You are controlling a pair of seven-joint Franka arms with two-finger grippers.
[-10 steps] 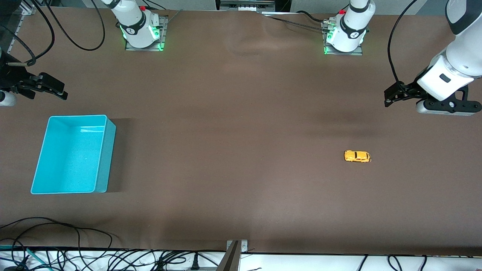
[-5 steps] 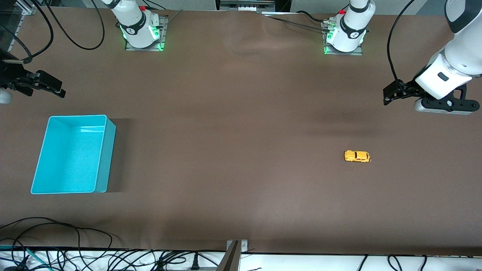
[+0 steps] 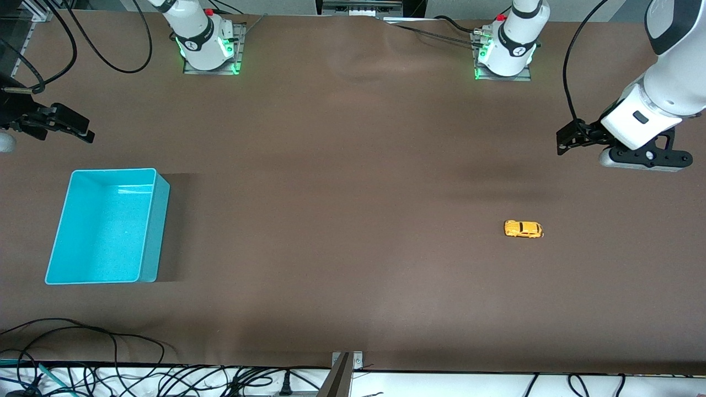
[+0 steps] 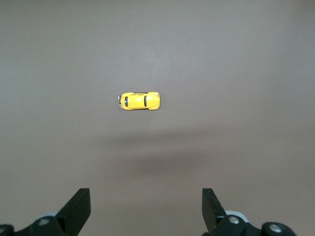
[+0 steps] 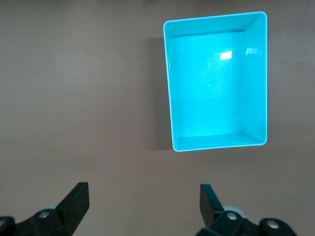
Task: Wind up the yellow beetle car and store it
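Note:
The yellow beetle car is a tiny rounded toy standing on its wheels on the brown table, toward the left arm's end; the left wrist view shows it too. My left gripper hangs open in the air above bare table, farther from the front camera than the car, with nothing between its fingers. My right gripper is open and empty as well, up in the air at the right arm's end, above the table beside the turquoise bin.
The turquoise bin is an empty open box lying nearer the front camera than the right gripper. Both arm bases stand along the table's edge farthest from the camera. Cables trail over the near edge.
The left arm has shifted a little toward the table's middle, its gripper with it. The right gripper has drawn slightly toward the table's end. The car and bin have not moved.

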